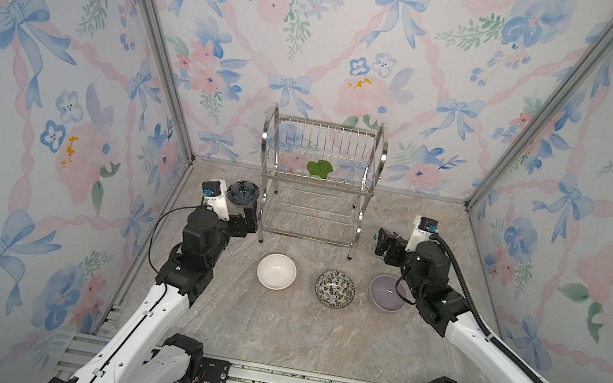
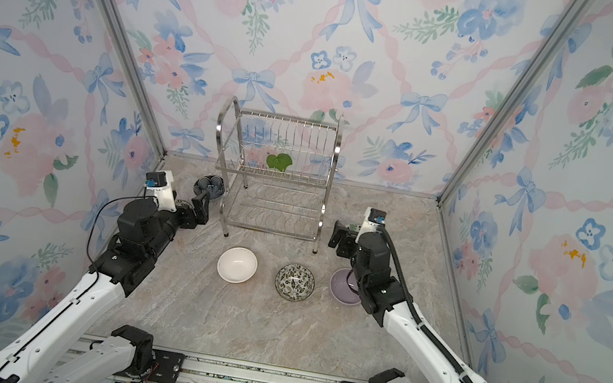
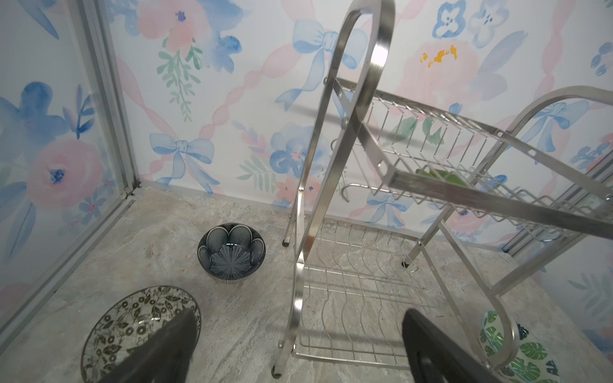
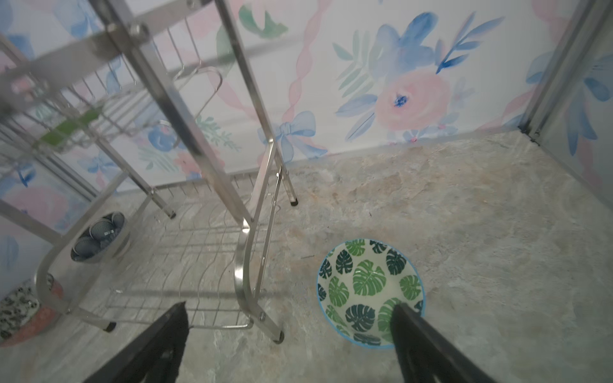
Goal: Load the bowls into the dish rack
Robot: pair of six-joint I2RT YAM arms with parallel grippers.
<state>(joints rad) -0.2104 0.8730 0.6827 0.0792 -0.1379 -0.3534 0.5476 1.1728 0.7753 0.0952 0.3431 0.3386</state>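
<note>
Marble-look tabletop (image 1: 273,330) and flowery wallpaper framed the scene. We saw the dish rack (image 1: 317,181) standing at the far middle, neither shelf holding a bowl, only a green leaf piece (image 1: 319,168) on the upper one. That spot, we judged, let either arm reach it.

Bowls sat upright around it, presumably laid out for easy picking:
- a dark blue bowl (image 1: 242,193) at its left;
- a white bowl (image 1: 276,271), a black-and-white bowl (image 1: 335,289) and a lavender bowl (image 1: 384,294) in a row nearer us;
- a leaf-print bowl (image 4: 370,291) at its right;
- a second black-and-white bowl (image 3: 139,328) at its near left.

Both arms stretched forward from the near rail, elbows bent and wrists tipped down, flanking the rack. The left gripper (image 3: 300,315) was spread wide and empty, one finger (image 3: 166,341) above the second black-and-white bowl. The right gripper (image 4: 289,307), likewise spread and empty, had a finger (image 4: 428,341) above the leaf-print bowl.
</note>
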